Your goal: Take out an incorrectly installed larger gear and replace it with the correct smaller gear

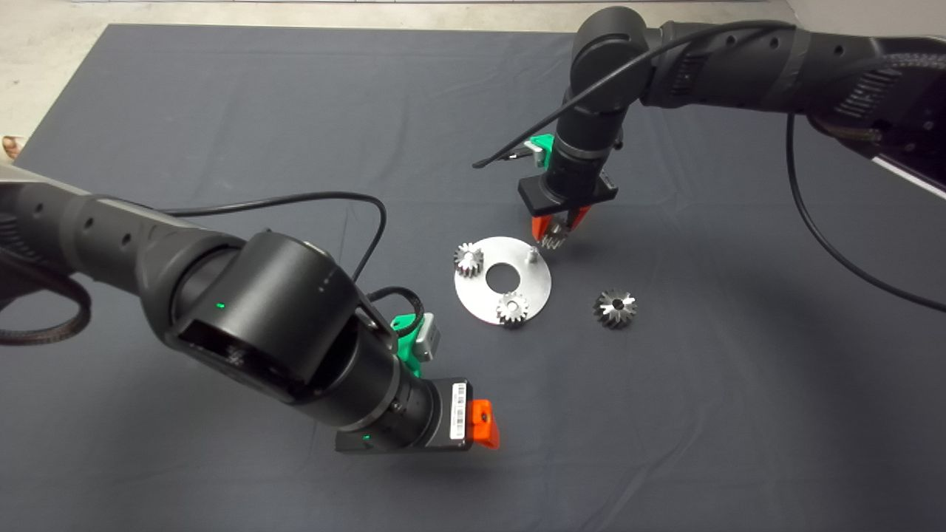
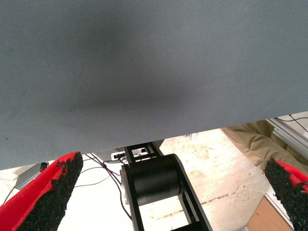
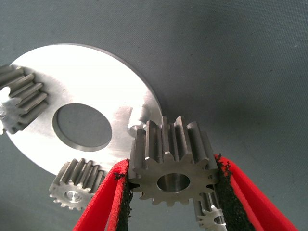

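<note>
The smaller gear (image 3: 172, 161) is pinched between the fingers of the right gripper (image 1: 558, 235), just beside the bare peg (image 1: 530, 256) at the edge of the round silver plate (image 1: 543, 284); contact with the peg cannot be made out. Two bright small gears (image 1: 468, 258) are seated on the plate. The larger gear (image 1: 615, 307) lies on the mat (image 1: 222, 111), near the plate. The left gripper (image 2: 168, 192) is held spread at the mat's near edge.

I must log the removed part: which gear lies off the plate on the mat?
The larger gear, flared, alone on the mat right of the round plate.
</note>
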